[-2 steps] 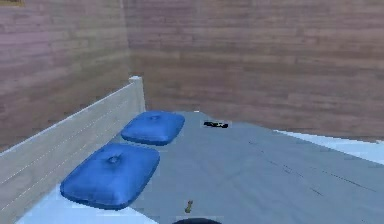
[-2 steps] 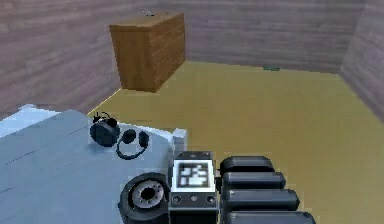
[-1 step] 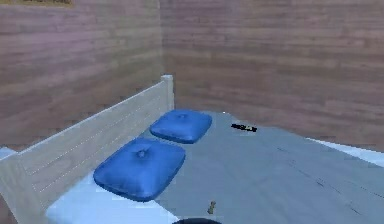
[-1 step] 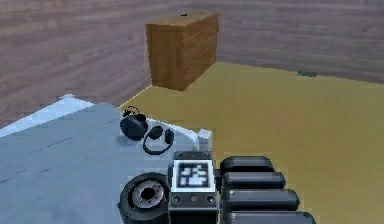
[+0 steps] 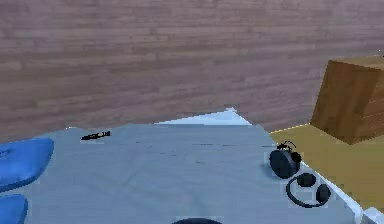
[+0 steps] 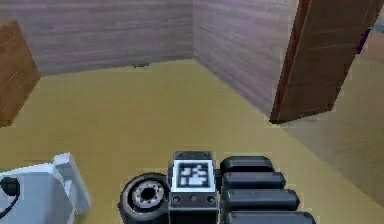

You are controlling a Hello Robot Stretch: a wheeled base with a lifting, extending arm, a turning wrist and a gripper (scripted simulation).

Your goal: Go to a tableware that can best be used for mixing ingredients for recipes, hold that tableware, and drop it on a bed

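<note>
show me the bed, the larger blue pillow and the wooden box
bed [image 5: 180, 168]: forward view, bare middle of the cover
larger pillow [image 5: 20, 162]: forward view, top face
box [image 5: 352, 98]: forward view, front face

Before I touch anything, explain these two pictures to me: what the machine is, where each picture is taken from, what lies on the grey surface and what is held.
It is a wheeled robot whose one arm ends in a two-finger pincer. The forward view looks ahead and somewhat down. The grey surface is a bed; on it lie blue pillows, a small dark thing and dark headphones beside another dark rounded thing. A wooden box stands past it. The arm side view looks sideways over a yellow floor; at its bottom edge sit the dark arm, a white marked square and the pincer's dark body. I cannot tell whether it holds anything.
</note>
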